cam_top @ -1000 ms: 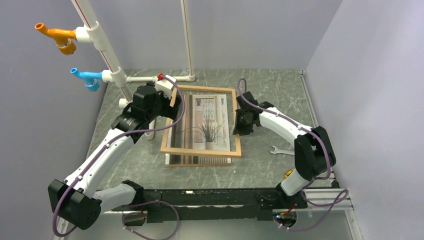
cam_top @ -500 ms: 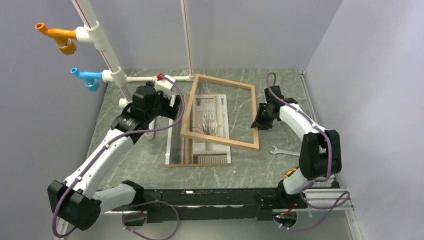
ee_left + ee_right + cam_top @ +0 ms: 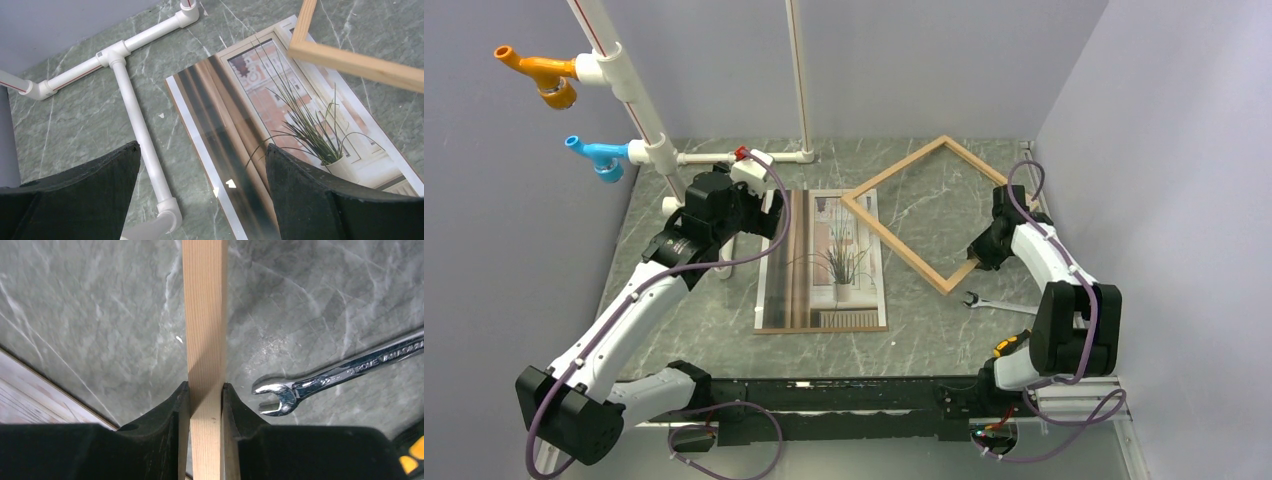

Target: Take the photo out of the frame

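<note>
Right of the photo [image 3: 834, 250], the right gripper [image 3: 205, 390], arm folded, pinches the frame [image 3: 894, 167]; the left gripper [image 3: 200, 150], arm outstretched, hangs spread over the photo's left edge.

Top external: fixed, high behind the 2 arm bases, looks down and forward over the whole table [image 3: 944, 340]. Left wrist: near, tilted down onto the photo [image 3: 300, 130], white pipe [image 3: 136, 120] beside it. Right wrist: very close, straight down on 1 frame [image 3: 205, 315] rail and a wrench [image 3: 345, 369]. Frame shows in all 3 views; wrench in top and right wrist only.
</note>
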Available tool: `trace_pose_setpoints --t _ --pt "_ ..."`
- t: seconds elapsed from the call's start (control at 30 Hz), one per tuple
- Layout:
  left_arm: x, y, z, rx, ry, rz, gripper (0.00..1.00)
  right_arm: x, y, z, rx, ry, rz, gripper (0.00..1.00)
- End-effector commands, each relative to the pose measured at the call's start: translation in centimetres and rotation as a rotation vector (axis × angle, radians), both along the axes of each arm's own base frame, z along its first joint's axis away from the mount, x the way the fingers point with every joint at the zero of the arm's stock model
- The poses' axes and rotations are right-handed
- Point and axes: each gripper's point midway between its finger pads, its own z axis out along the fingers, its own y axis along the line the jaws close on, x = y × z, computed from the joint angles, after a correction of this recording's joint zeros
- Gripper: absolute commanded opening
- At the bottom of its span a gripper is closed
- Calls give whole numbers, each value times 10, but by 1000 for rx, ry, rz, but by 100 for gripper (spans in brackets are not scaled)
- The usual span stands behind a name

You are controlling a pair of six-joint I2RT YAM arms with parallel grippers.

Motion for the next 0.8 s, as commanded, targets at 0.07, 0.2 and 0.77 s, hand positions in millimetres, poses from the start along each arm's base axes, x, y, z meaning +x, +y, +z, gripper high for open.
trace_pose_setpoints --t 0.07,0.2,0.77 --pt "2 -2 13 -7 -55 -13 96 42 -17 36 34 -192 -330 0" --pt "3 -2 12 -4 -53 -13 96 51 -22 31 37 -220 -458 0" --pt "11 1 6 11 -35 5 96 102 8 -12 18 -158 -686 0"
